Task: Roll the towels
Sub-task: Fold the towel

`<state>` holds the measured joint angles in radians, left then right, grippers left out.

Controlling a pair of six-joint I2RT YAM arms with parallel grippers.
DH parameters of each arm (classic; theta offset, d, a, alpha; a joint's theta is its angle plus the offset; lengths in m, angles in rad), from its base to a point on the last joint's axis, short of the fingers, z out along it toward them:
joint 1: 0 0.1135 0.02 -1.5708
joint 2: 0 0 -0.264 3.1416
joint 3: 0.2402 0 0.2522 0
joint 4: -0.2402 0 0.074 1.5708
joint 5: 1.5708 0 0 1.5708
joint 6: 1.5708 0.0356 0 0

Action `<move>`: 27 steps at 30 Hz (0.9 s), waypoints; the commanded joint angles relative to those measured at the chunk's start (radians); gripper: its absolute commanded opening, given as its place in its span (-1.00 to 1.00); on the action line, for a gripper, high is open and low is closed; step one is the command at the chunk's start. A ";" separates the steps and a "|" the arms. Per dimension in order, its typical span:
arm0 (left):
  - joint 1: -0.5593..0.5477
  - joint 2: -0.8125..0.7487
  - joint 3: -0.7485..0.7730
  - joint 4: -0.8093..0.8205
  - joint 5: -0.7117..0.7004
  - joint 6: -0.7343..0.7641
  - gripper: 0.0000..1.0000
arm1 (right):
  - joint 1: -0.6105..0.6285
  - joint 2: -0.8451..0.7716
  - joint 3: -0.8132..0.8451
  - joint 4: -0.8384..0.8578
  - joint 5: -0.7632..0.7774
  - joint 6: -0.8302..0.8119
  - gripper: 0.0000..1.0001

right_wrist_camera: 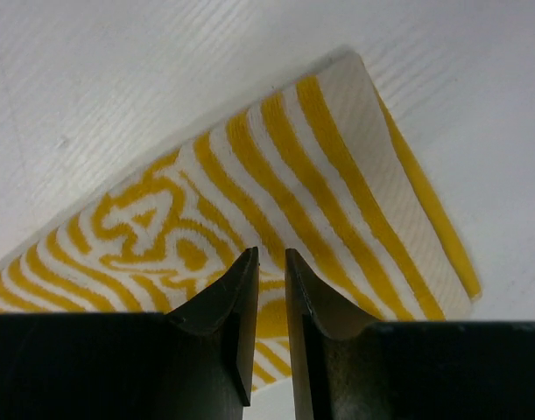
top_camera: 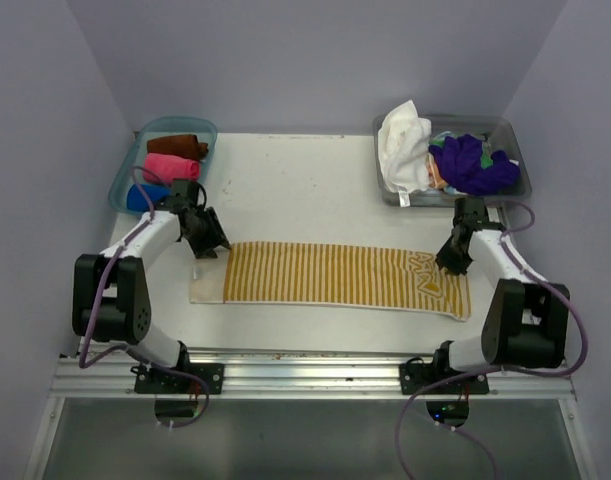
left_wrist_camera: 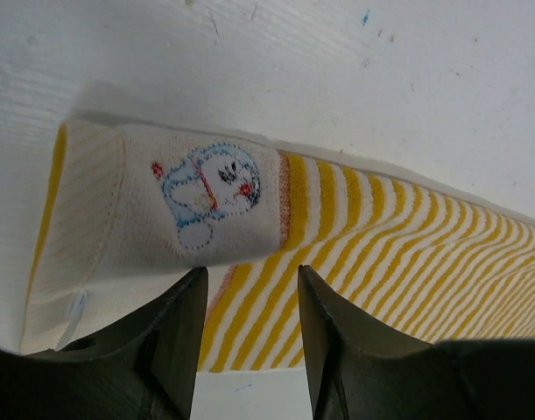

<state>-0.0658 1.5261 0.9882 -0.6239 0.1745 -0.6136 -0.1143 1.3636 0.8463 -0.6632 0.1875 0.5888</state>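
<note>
A mustard-yellow and white striped towel (top_camera: pixel 335 275) lies flat as a long strip across the table's middle. Its left end is folded over, showing a white band with a blue cartoon figure (left_wrist_camera: pixel 210 188). My left gripper (top_camera: pixel 210 250) hangs over that end, near the back edge. Its jaws (left_wrist_camera: pixel 251 269) stand open with flat stripes (left_wrist_camera: pixel 381 245) showing between them. My right gripper (top_camera: pixel 450 265) is down on the towel's right end (right_wrist_camera: pixel 249 166), beside the woven lettering. Its fingers (right_wrist_camera: pixel 271 251) are nearly together, with striped cloth filling the narrow gap.
A blue bin (top_camera: pixel 185 122) at the back left holds rolled brown (top_camera: pixel 177 146), pink (top_camera: pixel 172 167) and blue (top_camera: pixel 145 196) towels. A grey tray (top_camera: pixel 505 125) at the back right holds a white towel (top_camera: pixel 405 145) and a purple towel (top_camera: pixel 472 163), both loose.
</note>
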 commanded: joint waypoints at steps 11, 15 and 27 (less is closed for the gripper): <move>0.037 0.203 0.128 0.086 -0.093 0.017 -0.07 | -0.031 0.269 0.100 0.128 0.079 -0.057 -0.57; 0.040 0.140 0.141 0.056 -0.076 0.031 -0.06 | -0.031 0.169 0.096 0.094 0.058 -0.067 -0.57; 0.040 0.158 0.161 0.101 -0.104 0.015 -0.04 | -0.031 0.132 0.086 0.126 0.044 -0.055 -0.52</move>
<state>-0.0330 1.6329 1.1271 -0.5724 0.0982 -0.6064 -0.1410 1.4441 0.9321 -0.5671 0.2176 0.5308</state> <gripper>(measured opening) 0.484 0.242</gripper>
